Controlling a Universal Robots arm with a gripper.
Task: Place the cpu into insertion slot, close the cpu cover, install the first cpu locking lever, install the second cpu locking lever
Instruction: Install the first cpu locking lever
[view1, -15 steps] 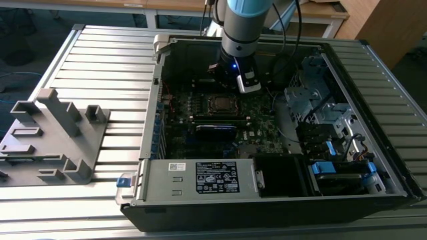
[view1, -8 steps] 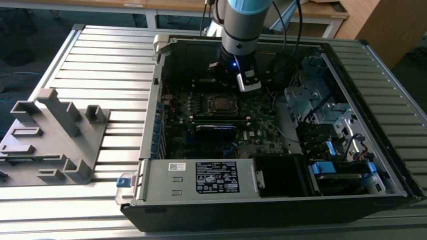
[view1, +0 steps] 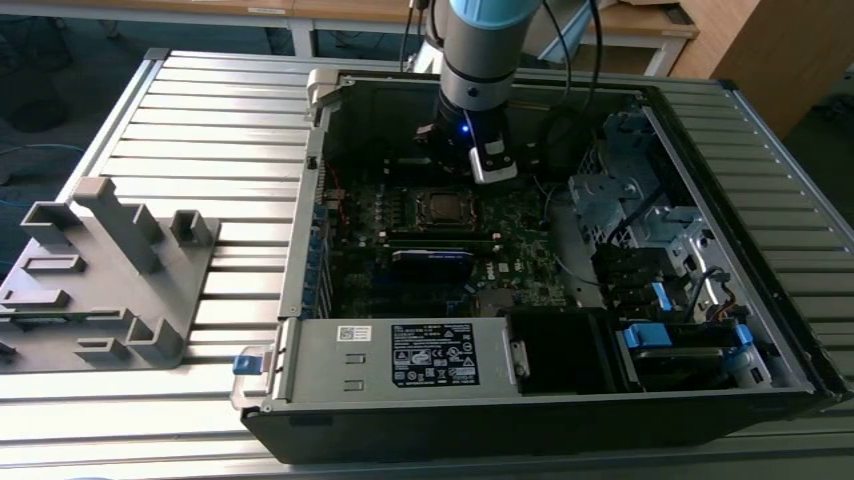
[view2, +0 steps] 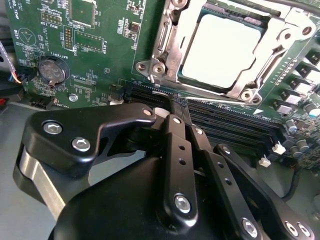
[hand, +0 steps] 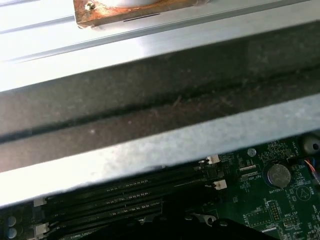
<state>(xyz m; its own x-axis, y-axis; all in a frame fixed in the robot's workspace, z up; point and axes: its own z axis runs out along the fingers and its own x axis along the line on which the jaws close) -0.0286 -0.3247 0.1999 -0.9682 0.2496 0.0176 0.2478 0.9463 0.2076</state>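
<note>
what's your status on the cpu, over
Hand shut, over the memory slots. Cpu seated, cpu cover down over it. Nothing in the way.

- The arm (view1: 474, 50) stands near-vertical, with the wrist (view1: 467, 128) directly above the fingers.
- The gripper (view2: 172, 106) points downward.
- The fingers (view2: 176, 150) are drawn together, with nothing visible between them.

my gripper (view2: 175, 115): matte black, silver bolts
motherboard (view2: 100, 65): green, white print
cpu (view2: 222, 50): pale grey
cpu cover (view2: 175, 55): silver
memory slots (view2: 225, 120): black
table (view1: 200, 130): grey, ribbed
</note>
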